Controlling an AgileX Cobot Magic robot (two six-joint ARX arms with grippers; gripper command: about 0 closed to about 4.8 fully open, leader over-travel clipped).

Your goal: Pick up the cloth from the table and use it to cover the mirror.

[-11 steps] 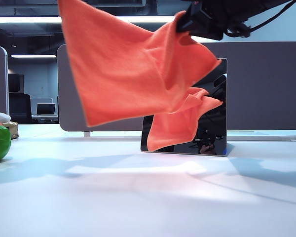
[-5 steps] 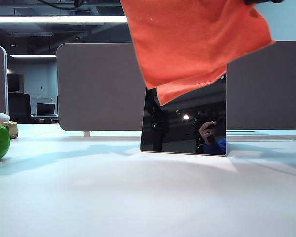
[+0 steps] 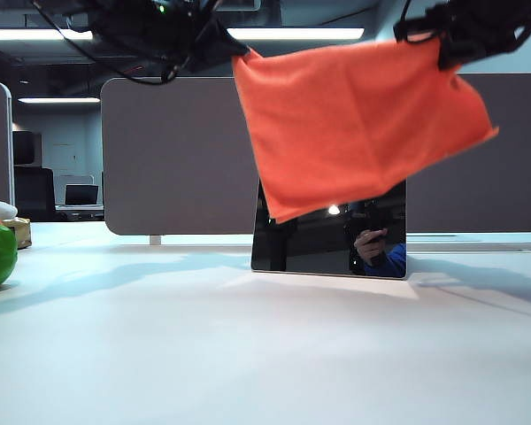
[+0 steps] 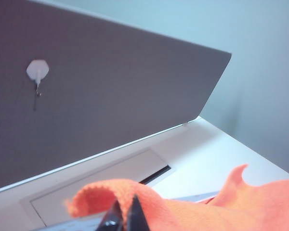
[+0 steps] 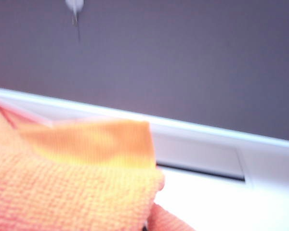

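I have the cloth (image 3: pixel 358 124) stretched taut above the mirror (image 3: pixel 329 237), left gripper (image 3: pixel 221 46) and right gripper (image 3: pixel 451 49) each clamped on an upper corner (spread so it drapes evenly), approx. centred over the mirror, lower hem overlapping its top.

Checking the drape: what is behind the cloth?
The cloth, held up by the shut left gripper and right gripper, hides the mirror's top; its lower part shows, with the grey partition behind.
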